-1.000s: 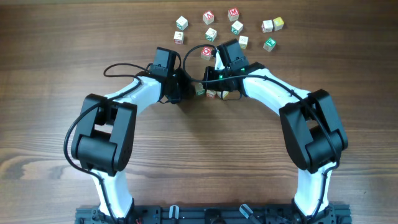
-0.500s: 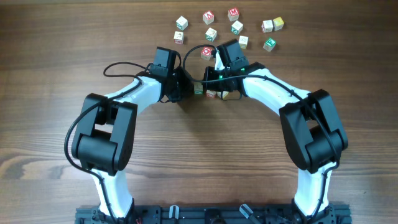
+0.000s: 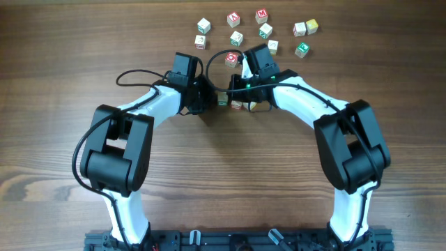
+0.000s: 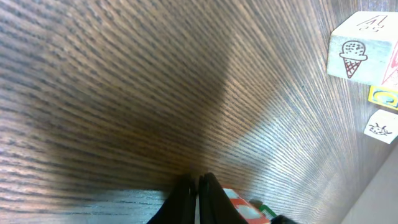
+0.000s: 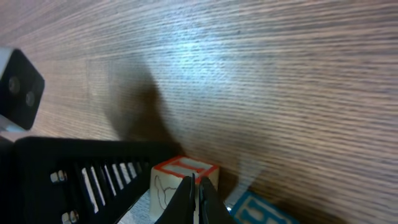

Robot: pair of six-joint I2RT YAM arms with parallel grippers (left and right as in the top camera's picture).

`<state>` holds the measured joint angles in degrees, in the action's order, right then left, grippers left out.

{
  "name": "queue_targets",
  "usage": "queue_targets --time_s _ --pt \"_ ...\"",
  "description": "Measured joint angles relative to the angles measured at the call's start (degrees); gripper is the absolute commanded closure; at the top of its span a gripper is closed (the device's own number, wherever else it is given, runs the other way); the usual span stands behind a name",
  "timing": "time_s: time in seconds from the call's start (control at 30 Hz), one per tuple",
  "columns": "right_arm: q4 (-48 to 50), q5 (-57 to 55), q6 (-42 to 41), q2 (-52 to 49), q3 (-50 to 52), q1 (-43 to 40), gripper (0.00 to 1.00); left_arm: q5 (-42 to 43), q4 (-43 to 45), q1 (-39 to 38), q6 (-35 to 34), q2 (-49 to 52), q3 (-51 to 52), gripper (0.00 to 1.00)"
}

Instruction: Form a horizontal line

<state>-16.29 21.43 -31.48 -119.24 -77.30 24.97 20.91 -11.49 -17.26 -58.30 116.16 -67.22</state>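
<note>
The horizontal line [image 3: 240,104] is a short row of three small letter cubes between my two grippers, partly hidden by them in the overhead view. My left gripper [image 3: 211,102] is shut and empty at the row's left end. In the left wrist view its fingertips [image 4: 198,188] rest on the table beside a red-edged cube [image 4: 239,206]. My right gripper [image 3: 252,103] is shut and empty over the row's right part. In the right wrist view its tips [image 5: 196,194] are against a red-topped cube [image 5: 180,177], with a blue-lettered cube [image 5: 264,213] beside it.
Several loose letter cubes lie scattered behind the grippers, such as a red one [image 3: 234,19] and a green one [image 3: 302,49]. An ice-cream picture cube [image 4: 357,55] shows in the left wrist view. The left arm's black body [image 5: 81,177] is close to the right gripper.
My left gripper has barely moved, still at the left end of the row. The right gripper has barely moved.
</note>
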Motion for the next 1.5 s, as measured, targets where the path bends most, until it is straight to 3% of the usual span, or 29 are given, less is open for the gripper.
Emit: queue_targets --time_s 0.37,0.73,1.5 --pt "-0.7 -0.1 0.0 5.3 0.0 -4.5 0.94 0.0 0.0 0.0 0.0 0.0 0.0 0.92" --pt "-10.3 -4.4 -0.4 6.1 0.0 -4.1 0.95 0.2 -0.2 0.0 0.0 0.0 0.0 0.90" --pt "-10.4 -8.9 -0.9 6.1 0.0 -4.1 0.94 0.2 2.8 0.0 0.0 0.1 0.0 0.90"
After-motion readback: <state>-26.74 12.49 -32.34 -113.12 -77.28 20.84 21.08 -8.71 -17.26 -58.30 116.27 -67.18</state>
